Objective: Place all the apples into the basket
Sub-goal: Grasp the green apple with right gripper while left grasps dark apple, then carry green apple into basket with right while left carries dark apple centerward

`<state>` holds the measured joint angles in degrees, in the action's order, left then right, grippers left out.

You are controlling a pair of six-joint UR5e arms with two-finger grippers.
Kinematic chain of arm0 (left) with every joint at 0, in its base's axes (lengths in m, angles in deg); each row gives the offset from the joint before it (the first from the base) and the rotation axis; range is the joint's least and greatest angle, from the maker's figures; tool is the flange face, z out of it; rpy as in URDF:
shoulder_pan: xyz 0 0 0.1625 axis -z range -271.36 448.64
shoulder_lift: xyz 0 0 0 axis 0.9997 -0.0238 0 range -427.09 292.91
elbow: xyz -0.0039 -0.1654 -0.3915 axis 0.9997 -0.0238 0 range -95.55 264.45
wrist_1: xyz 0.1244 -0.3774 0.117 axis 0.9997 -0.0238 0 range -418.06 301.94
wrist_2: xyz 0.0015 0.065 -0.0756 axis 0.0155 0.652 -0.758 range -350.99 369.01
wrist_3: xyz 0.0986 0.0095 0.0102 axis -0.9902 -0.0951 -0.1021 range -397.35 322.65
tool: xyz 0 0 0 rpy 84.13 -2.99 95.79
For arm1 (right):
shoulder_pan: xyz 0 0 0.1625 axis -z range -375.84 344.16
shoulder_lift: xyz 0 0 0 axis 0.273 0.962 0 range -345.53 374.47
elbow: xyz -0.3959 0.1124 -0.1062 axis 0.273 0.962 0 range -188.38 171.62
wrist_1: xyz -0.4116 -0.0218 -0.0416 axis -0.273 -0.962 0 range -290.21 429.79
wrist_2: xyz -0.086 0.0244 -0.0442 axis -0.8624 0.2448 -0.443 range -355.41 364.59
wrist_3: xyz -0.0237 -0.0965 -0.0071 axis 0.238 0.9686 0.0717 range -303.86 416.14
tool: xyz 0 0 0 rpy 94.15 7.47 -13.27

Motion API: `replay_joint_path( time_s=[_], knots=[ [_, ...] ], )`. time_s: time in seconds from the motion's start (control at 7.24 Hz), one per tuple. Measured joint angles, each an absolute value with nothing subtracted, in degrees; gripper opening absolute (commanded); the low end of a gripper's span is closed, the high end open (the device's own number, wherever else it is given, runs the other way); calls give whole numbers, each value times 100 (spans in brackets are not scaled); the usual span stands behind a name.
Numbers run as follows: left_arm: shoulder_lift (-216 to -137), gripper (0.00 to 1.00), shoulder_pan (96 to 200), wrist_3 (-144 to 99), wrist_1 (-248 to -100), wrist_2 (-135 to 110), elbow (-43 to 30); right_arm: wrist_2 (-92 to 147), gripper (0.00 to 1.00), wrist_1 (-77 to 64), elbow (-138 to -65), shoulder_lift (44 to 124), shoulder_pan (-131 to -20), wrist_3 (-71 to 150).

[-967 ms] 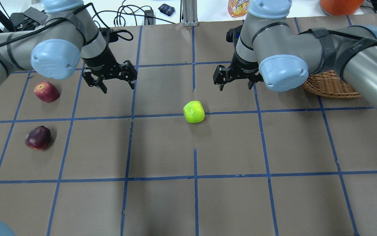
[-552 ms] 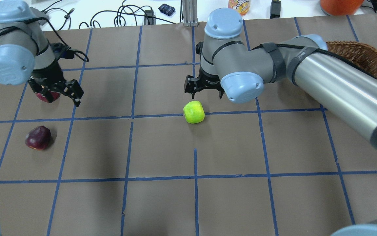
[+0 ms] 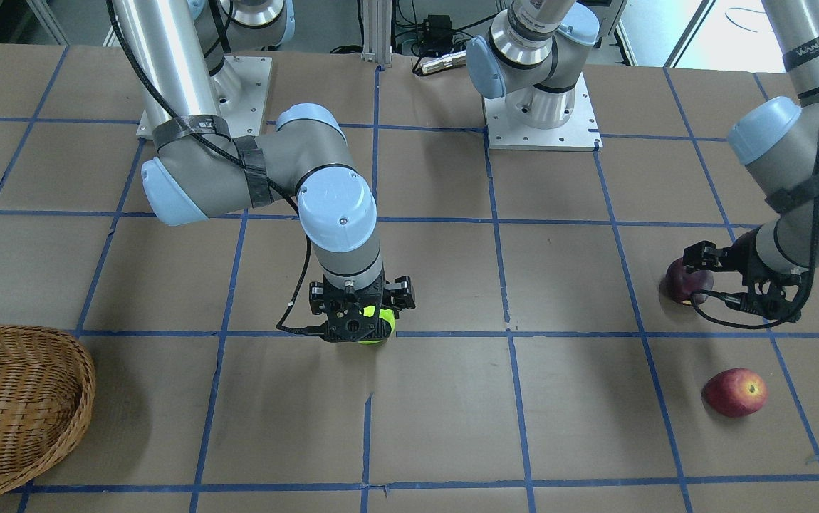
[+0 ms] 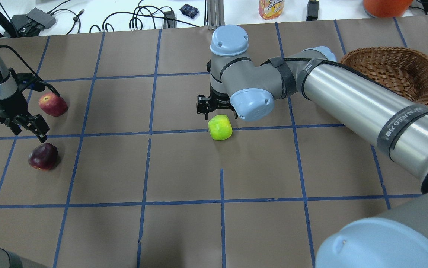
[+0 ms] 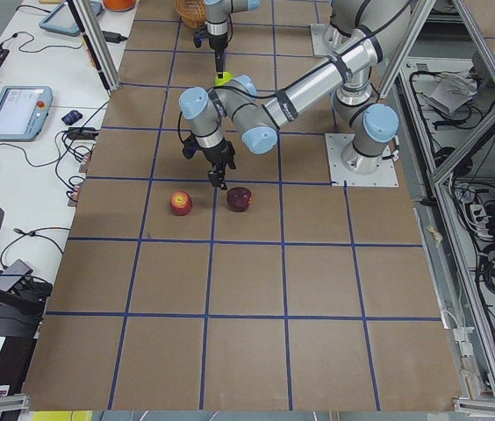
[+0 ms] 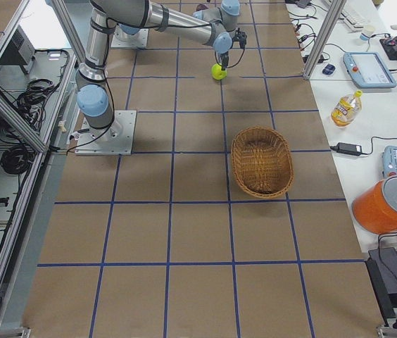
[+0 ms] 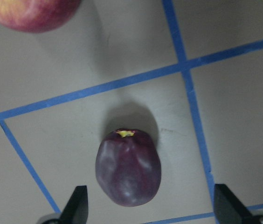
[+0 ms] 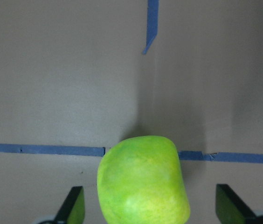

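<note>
**Front view.** The right tool (image 3: 360, 324) is pointing straight down over the green apple (image 3: 383, 329), which is sitting on a blue tape line (image 3: 595, 333) near the middle of the surface (image 3: 452, 413). The left tool (image 3: 694, 278) is reaching in at the maroon apple (image 3: 677, 285) and partly covering it. The red apple (image 3: 735, 392) is lying close by, farther from the robot's base. The basket (image 3: 87, 388) is standing well apart, at the right arm's end.

**Overhead view.** The left tool is hovering between the red and maroon apples, just beside the maroon one. The right tool is mostly hiding under its own wrist, next to the green apple.

**Left side view.** The near arm is holding its tool above the gap between the red and maroon apples.

**Right side view.** All three apples are lying on the surface, outside the basket.

**Left wrist view.** The fingers are standing wide apart, with the maroon apple centred between them and not touching either one. The red apple is showing at the top edge.

**Right wrist view.** The fingers are spread wide here too, with the green apple sitting between them and clear of both.
</note>
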<state>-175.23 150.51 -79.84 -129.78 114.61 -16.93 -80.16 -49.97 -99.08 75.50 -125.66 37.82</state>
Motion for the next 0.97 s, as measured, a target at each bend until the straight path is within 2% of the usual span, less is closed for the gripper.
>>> replay_joint_path(
  time_s=[0.55,0.69,0.83,0.97],
  knots=[
    [-17843,96,14974,-8010,-12351,11530,-2223,-7957,100,-5008,-9903,7283,-12582,3829],
    [-17909,66,14972,-8013,-12322,11532,-2290,-7875,54,-5011,-9905,7245,-12582,3821],
    [-17947,31,14972,-8024,-12254,11531,-2356,-7843,1,-5015,-9903,7204,-12581,3825],
    [-17942,23,14972,-8042,-12166,11531,-2381,-7851,0,-5019,-9895,7194,-12575,3874]
  ],
)
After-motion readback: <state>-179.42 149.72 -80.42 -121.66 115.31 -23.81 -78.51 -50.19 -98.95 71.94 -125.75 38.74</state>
